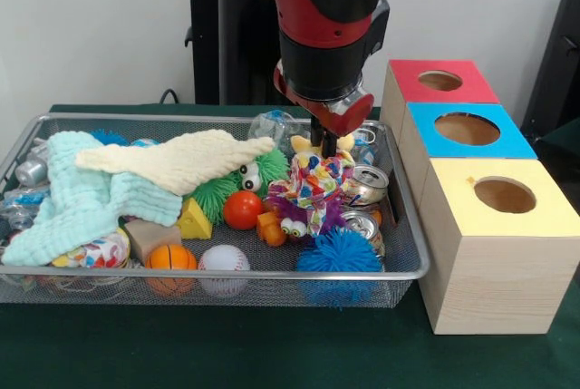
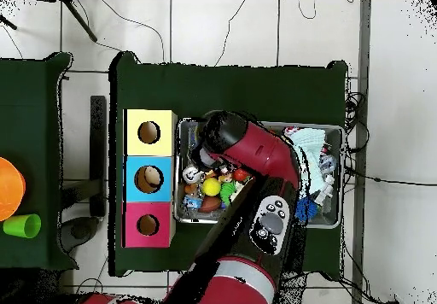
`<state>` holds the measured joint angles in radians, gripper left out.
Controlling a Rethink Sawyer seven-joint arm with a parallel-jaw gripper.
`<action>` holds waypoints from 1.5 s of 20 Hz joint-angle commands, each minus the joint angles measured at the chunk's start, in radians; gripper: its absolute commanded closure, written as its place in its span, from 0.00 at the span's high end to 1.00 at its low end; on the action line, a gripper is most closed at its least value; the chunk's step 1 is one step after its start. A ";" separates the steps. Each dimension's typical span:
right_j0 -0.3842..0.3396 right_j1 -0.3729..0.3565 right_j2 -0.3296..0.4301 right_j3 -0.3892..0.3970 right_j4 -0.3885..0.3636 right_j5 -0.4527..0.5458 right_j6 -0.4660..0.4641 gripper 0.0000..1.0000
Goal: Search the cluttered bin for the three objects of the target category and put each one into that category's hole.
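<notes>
A wire mesh bin (image 1: 412,273) holds a jumble of toys, cloths and cans. My gripper (image 1: 323,146) hangs at the bin's right rear, its tip down at a confetti-patterned cloth toy (image 1: 313,185) with googly eyes. A yellow plush (image 1: 302,144) peeks out right behind it. Beside the bin stand three wooden boxes with round holes: red-topped (image 1: 441,81), blue-topped (image 1: 467,128) and yellow-topped (image 1: 504,195). In the overhead view the arm (image 2: 256,151) covers the gripper, and the boxes (image 2: 148,178) sit left of the bin (image 2: 335,222).
A pale blue cloth (image 1: 77,199) and a cream cloth (image 1: 181,158) cover the bin's left half. Also inside are a green spiky toy (image 1: 231,185), orange ball (image 1: 242,209), yellow wedge (image 1: 194,222), basketball (image 1: 170,258), baseball (image 1: 223,259), blue spiky ball (image 1: 339,251) and cans (image 1: 366,185).
</notes>
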<state>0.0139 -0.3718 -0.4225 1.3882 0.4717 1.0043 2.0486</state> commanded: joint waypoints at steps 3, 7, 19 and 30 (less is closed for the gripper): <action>-0.039 -0.012 0.062 -0.005 0.032 0.060 0.259 0.00; -0.055 -0.010 0.067 -0.013 0.030 0.065 0.249 0.00; -0.068 0.007 0.042 -0.084 -0.002 0.140 0.266 0.00; -0.028 0.049 0.008 -0.244 0.009 0.242 0.410 0.00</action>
<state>-0.0259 -0.3575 -0.4320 1.2481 0.4708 1.0873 2.0862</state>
